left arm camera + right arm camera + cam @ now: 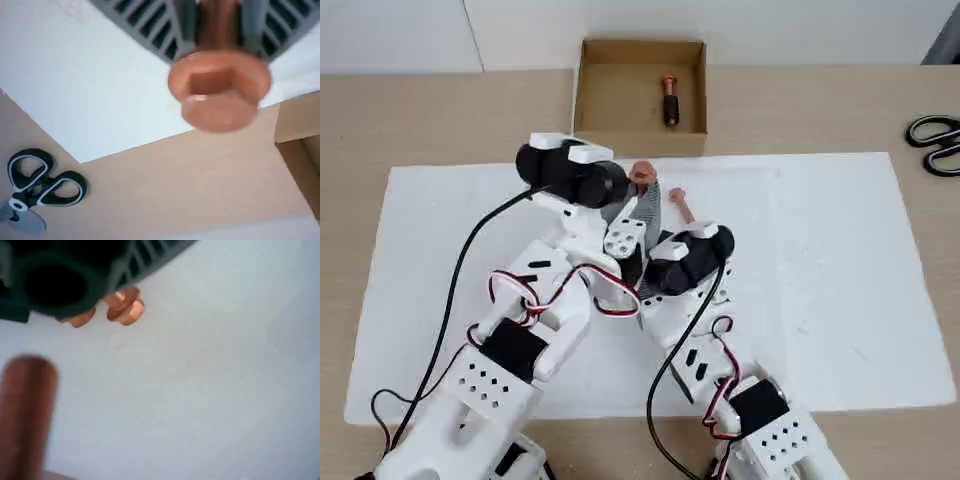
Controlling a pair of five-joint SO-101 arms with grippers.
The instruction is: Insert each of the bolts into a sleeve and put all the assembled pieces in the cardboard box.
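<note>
White sheet (430, 230): it is covering the middle of your table and serving as a plain work surface. Both grippers are hanging above it, near its far edge.
Left gripper (642, 183): its grey fingers are clamping the shank of the flanged copper piece (219, 87). The hex head is sticking out past the tips, and I judge you are offering the other end up for mating.
Flanged copper piece: it is sitting between the fingers, lifted off the sheet, just short of the box.
Cardboard box (620, 105): it is standing open beyond the sheet's far edge, placed there to receive finished parts. One assembled piece (670, 100) is lying inside.
Right gripper (686, 222): it is gripping a dark hollow sleeve, I judge. The copper rod near it is the shank of your left gripper's piece.
Bolt or sleeve: the flanged copper piece is a bolt, the dark hollow part a sleeve.
Scissors (45, 184): they are lying on bare table at the far right, well apart.
</note>
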